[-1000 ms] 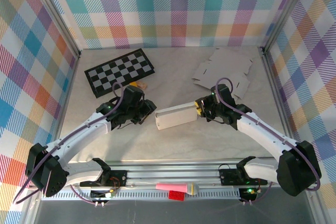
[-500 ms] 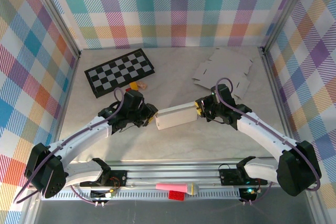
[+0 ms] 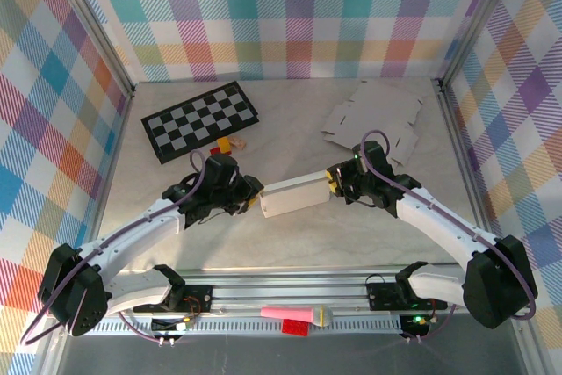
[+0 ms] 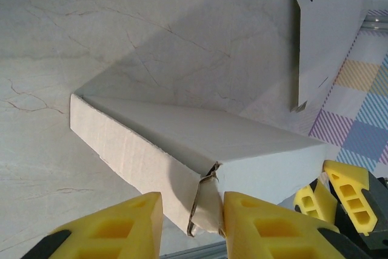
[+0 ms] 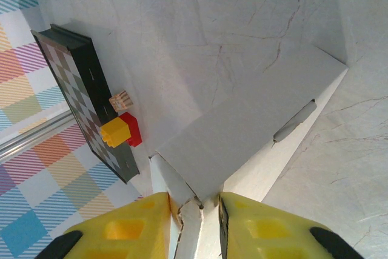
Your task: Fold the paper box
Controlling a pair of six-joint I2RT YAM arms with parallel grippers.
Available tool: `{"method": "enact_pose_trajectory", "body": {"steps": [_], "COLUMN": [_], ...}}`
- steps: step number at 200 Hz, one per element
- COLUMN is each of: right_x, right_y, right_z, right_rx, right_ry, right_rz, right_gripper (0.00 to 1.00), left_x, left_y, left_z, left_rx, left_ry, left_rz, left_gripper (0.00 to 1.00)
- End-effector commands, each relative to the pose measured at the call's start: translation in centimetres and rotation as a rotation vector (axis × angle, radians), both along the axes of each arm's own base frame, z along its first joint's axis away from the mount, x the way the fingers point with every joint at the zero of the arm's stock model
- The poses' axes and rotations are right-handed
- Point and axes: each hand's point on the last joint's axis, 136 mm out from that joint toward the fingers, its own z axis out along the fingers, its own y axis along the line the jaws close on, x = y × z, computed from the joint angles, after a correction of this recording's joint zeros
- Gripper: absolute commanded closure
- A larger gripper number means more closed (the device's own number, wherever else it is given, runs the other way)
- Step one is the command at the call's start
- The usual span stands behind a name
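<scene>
I count one folded paper box (image 3: 294, 197), several flat cardboard sheets (image 3: 373, 116), one checkerboard (image 3: 200, 120), beside it one yellow block (image 5: 115, 131), one red block (image 5: 133, 130), one tan block (image 5: 121, 99)

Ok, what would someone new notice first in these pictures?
The white box in the centre, with the left gripper at one end and the right gripper pinching the other. Behind it, a checkerboard lies back left and flat cardboard back right, all ringed by bright plaid walls.
</scene>
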Motion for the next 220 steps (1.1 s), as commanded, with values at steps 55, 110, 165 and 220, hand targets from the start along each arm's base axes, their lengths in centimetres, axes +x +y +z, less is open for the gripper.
{"method": "enact_pose_trajectory", "body": {"steps": [55,110,165,220], "right_x": [-2.1,-3.0,-1.8,-0.3], "right_y": [-1.0,-1.1,-0.7,-0.5], "right_z": [-2.9,-3.4,-0.3,4.0], "right_rx": [-0.079,-0.101,-0.133,-0.159], "right_ry": [0.139,0.205,0.123,0.008], "right_rz": [0.015,0.033,0.099,0.134], "right_gripper": [0.73,0.73,0.68,0.64], "left_x": [-2.2,-2.8,-3.4,-3.2], "left_y": [1.1,1.6,2.3,2.1], "left_z": [-3.5,-5.4,-6.0,-5.6], "left_rx": [0.062,0.136,0.167,0.173], "left_ry": [0.051,0.081,0.093,0.084], "left_rz": [-0.047,-0.09,-0.101,-0.111], "left_gripper": [0.72,0.85,0.89,0.9]}}
